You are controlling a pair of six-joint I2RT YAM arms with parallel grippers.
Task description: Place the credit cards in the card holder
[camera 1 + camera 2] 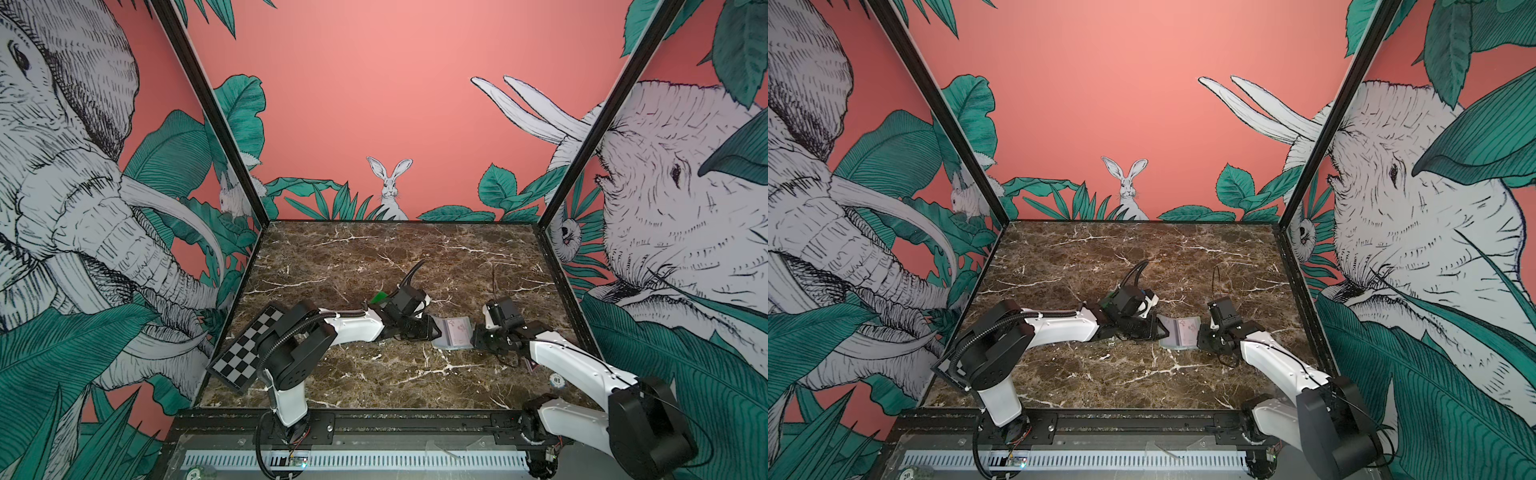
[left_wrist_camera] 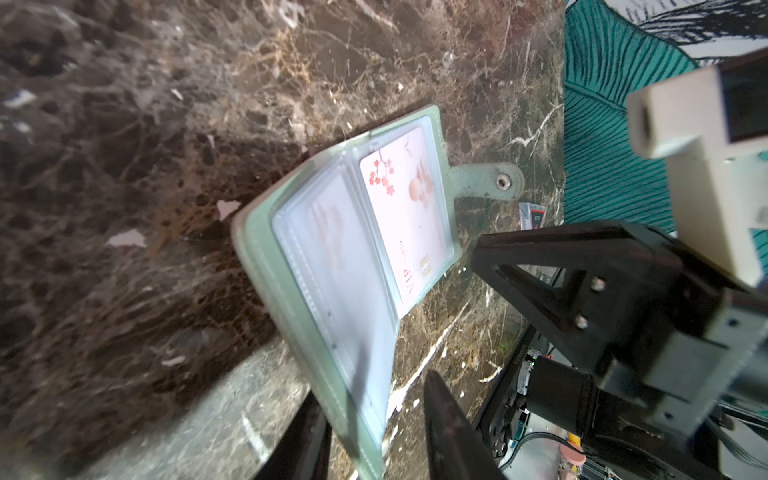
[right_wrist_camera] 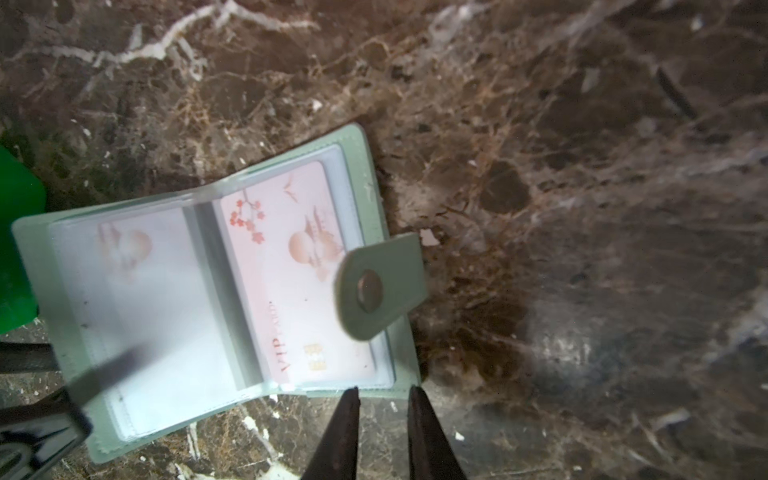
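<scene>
Two claws flank the open card holder point(image 1: 452, 332) on the marble counter point(image 1: 374, 257). The left claw point(image 2: 374, 415) stands part open around the holder's left cover; the right claw point(image 3: 384, 395) stands slightly spread and empty just beside its edge. A pink credit card point(image 3: 291, 282) sits in a clear sleeve

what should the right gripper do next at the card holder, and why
Probably draw the right gripper straight back from the card holder. The pink VIP card looks fully seated in its clear sleeve. The gripper's jaws stand slightly apart and empty just off the holder's edge, so there seems to be nothing more to push in there.
</scene>
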